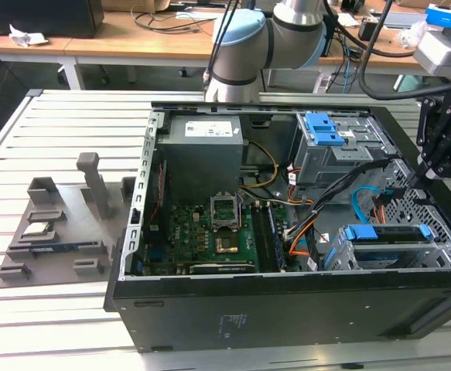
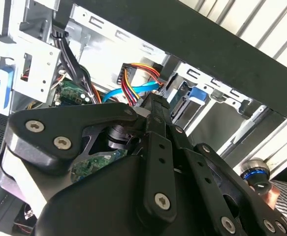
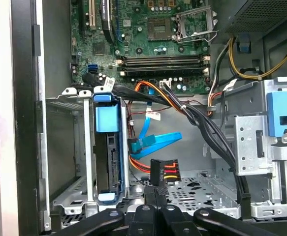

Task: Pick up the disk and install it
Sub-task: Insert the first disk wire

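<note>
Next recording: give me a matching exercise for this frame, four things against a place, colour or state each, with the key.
Things:
1. disk
2. gripper
3. processor chip
4. flat cable

Descriptions:
a. light blue
b. on the grey holder outside the case
c. seated in a drive bay, between blue rails
d. fingers together, near the black power connector

Pairs: 1-c, 2-d, 3-b, 4-a

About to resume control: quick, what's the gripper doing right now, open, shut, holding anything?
Gripper: shut, fingertips together with nothing between them, just behind the black power connector inside the computer case.
</note>
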Controlling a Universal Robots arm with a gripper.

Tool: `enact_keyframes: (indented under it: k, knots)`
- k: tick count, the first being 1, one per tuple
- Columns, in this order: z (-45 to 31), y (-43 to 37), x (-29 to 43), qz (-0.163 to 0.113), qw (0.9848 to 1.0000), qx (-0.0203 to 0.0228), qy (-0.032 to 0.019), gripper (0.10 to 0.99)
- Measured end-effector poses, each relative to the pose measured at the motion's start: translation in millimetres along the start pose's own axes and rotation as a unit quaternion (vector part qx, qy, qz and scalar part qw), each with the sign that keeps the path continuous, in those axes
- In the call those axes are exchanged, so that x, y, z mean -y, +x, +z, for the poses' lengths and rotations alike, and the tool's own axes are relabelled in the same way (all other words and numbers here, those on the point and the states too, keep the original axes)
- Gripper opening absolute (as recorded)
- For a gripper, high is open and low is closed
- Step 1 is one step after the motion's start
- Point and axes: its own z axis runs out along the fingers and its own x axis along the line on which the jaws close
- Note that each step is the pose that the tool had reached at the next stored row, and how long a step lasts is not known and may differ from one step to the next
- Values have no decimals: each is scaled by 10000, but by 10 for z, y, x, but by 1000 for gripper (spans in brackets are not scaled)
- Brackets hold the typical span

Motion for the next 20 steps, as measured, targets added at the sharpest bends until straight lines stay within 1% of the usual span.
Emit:
enact_keyframes:
  k: [3,10,14,17,18,20]
  knots:
    - [12,-23,-2,0,10000,0,0,106]
    - [15,-24,-2,0,10000,-1,0,114]
    - [17,-24,-2,0,10000,-1,0,361]
    - [19,-29,-2,0,10000,1,0,361]
    - [18,-54,-4,0,10000,-1,0,361]
    - [27,-71,-10,-1,10000,1,0,361]
